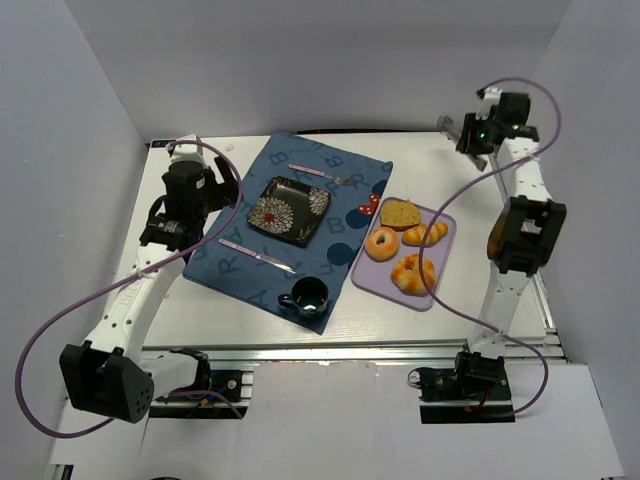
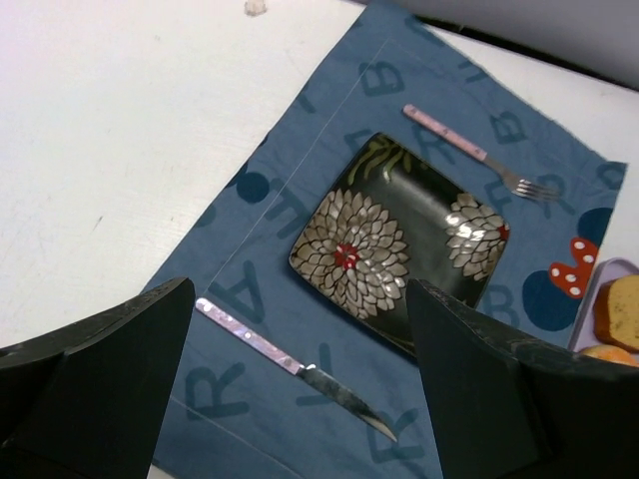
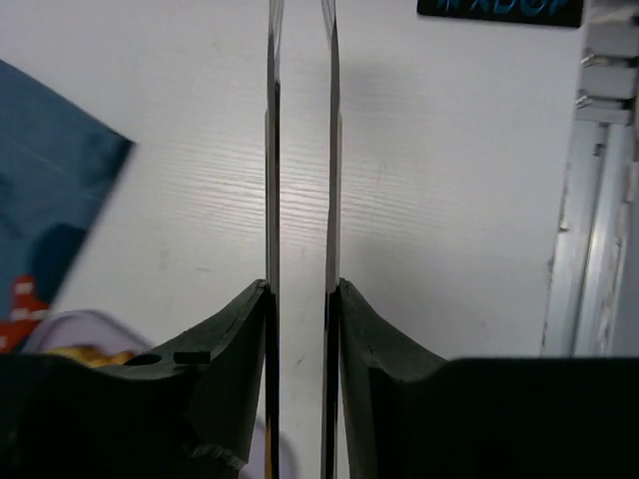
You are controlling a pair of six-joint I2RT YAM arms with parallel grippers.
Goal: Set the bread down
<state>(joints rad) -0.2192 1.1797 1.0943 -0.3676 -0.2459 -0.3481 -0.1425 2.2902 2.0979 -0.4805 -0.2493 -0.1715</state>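
Observation:
Several breads lie on a lavender tray [image 1: 447, 226] right of the mat: a bread slice [image 1: 400, 213], a croissant [image 1: 425, 234], a ring-shaped roll [image 1: 381, 244] and a larger croissant [image 1: 413, 273]. A black floral plate [image 1: 289, 210] sits empty on the blue placemat [image 1: 245, 280]. My left gripper [image 1: 218, 188] is open and empty above the mat's left edge; in its wrist view [image 2: 300, 289] the plate [image 2: 399, 249] lies ahead and the slice [image 2: 621, 309] shows at the right edge. My right gripper [image 1: 468, 138] is part open and empty over bare table at the far right [image 3: 301, 20].
A knife [image 1: 256, 255] lies on the mat in front of the plate, also seen between my left fingers [image 2: 290, 364]. A fork [image 1: 320, 173] lies behind the plate. A dark cup [image 1: 308, 294] stands at the mat's near corner. White walls enclose the table.

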